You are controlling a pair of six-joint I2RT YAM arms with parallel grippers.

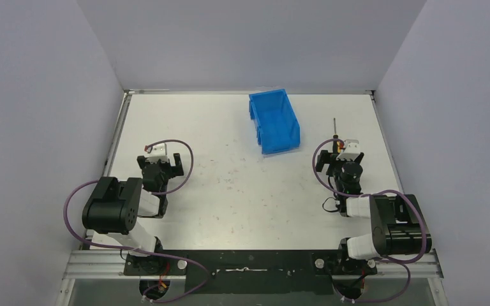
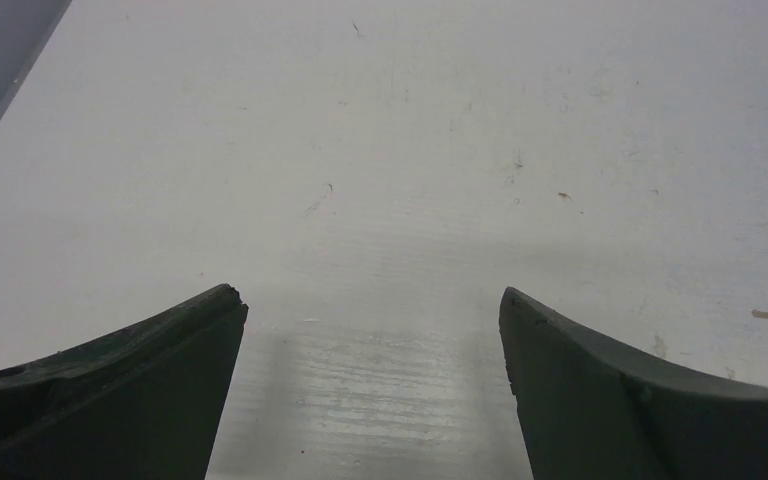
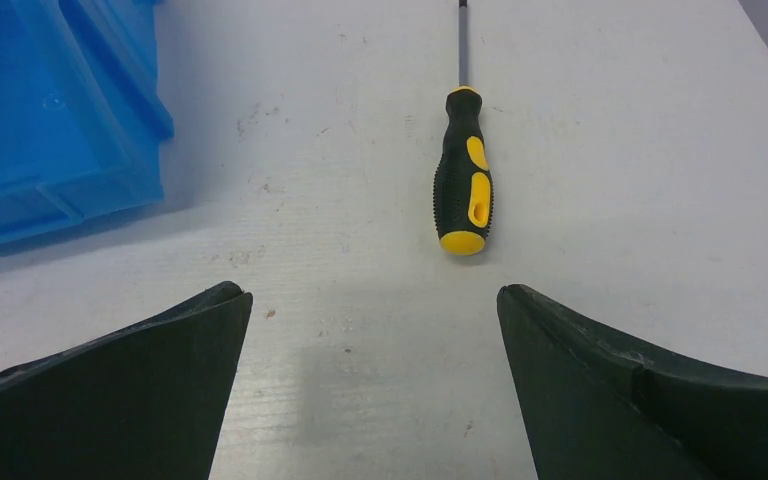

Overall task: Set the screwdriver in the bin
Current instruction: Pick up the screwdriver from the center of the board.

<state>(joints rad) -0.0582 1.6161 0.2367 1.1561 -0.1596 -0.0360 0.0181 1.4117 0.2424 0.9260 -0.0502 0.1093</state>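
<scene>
- The screwdriver (image 3: 463, 190) lies flat on the table (image 1: 230, 191), untouched. Its yellow-and-black handle points toward the robot and its thin shaft points away, toward the far edge.
- The right gripper (image 3: 370, 300) hovers just short of the handle's butt end with its jaws spread wide and nothing between them. The handle lies slightly right of the midline between the jaws.
- The bin (image 1: 281, 146) stands to the left of the screwdriver, near it but not touching.
- Contents: the top view shows nothing inside the bin. The right wrist view shows only one corner of its blue interior, and that corner is bare.
- The left gripper (image 2: 370, 300) rests low over bare table, well apart from both objects, jaws wide and empty.
- Risk 1: because the handle is off-centre, one finger would probably reach it first, rolling or skidding the rounded handle sideways before the other finger closes.
- Risk 2: a grasp taken on the narrow shaft instead of the handle would likely slip or let the tool pivot.
- Risk 3: during the carry, the projecting shaft could strike a bin wall and shove the bin, or leave the tool propped across the rim.
</scene>
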